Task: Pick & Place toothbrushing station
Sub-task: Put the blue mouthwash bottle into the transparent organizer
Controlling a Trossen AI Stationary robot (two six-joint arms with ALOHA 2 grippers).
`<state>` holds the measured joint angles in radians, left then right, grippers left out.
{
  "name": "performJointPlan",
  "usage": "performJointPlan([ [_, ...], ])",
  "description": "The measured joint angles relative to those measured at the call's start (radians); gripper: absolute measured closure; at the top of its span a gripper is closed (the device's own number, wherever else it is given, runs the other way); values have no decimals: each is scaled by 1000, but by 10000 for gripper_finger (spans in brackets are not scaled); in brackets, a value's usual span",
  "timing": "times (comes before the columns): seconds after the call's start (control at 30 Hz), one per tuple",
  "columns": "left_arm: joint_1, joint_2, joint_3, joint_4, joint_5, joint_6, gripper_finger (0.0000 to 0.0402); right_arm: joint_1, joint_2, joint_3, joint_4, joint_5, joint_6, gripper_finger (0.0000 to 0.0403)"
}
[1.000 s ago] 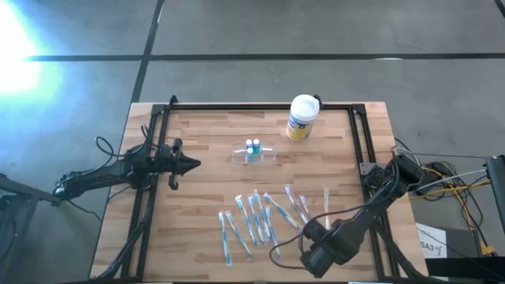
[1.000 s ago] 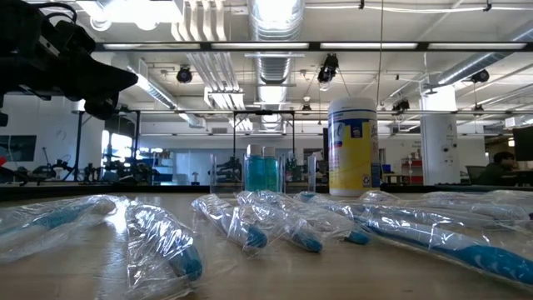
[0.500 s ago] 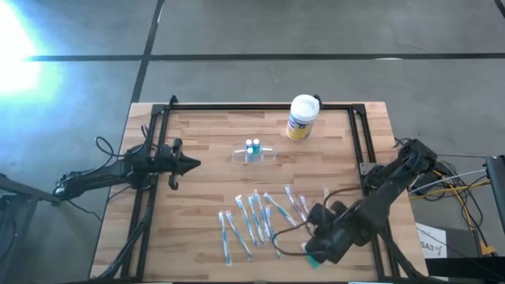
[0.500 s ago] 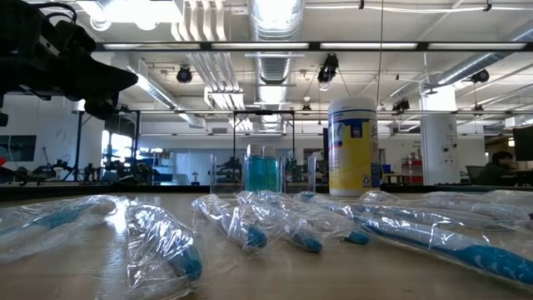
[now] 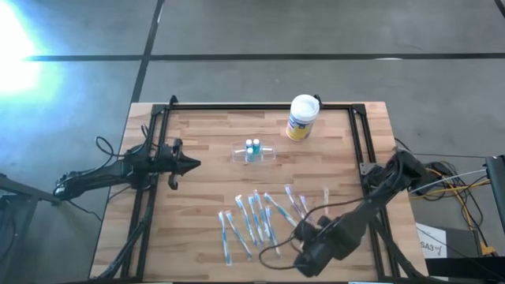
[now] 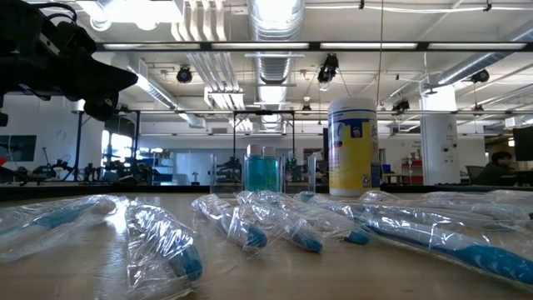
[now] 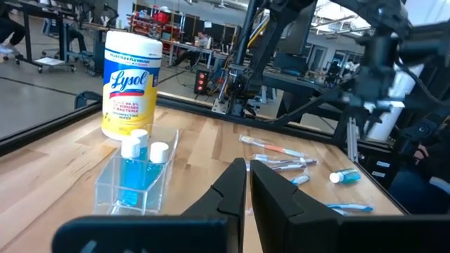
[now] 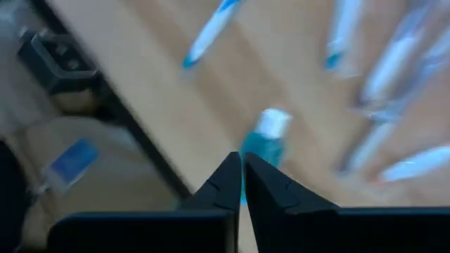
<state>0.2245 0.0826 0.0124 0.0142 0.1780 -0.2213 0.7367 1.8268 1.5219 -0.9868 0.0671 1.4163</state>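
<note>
The toothbrushing station (image 5: 254,151) is a clear plastic holder with three blue, white-capped bottles in it, standing on its base at the table's middle; it also shows in the left wrist view (image 7: 133,184) and the low view (image 6: 265,173). My left gripper (image 5: 197,164) is shut and empty, level above the table to the left of the station (image 7: 248,169). My right gripper (image 5: 313,248) hovers near the table's near right edge, pointing down, shut (image 8: 241,158). A small teal bottle with a white cap (image 8: 270,135) lies on the wood just beyond its fingertips.
A white canister with a yellow-blue label (image 5: 301,117) stands at the far edge, right of the station. Several wrapped toothbrushes (image 5: 256,217) lie across the near middle of the table. A black frame (image 5: 359,134) runs round the table. Bare wood lies between the station and my left gripper.
My right gripper has swung a little toward the table's far right, then back toward the near edge and the left, closing. The station and my left gripper have kept still.
</note>
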Motion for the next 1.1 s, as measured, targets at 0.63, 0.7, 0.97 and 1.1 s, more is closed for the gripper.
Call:
performJointPlan([
  [0.63, 0, 4, 0, 1, 22, -10, 376, 3, 213, 0, 44, -126, 91, 145],
  [0.7, 0, 5, 0, 1, 22, -10, 376, 3, 230, 0, 33, -136, 84, 138],
  [0.97, 0, 5, 0, 1, 23, -11, 376, 3, 295, 0, -3, -201, 19, 157],
  [1.1, 0, 5, 0, 1, 23, -12, 376, 1, 309, 3, 7, -219, -38, 207],
])
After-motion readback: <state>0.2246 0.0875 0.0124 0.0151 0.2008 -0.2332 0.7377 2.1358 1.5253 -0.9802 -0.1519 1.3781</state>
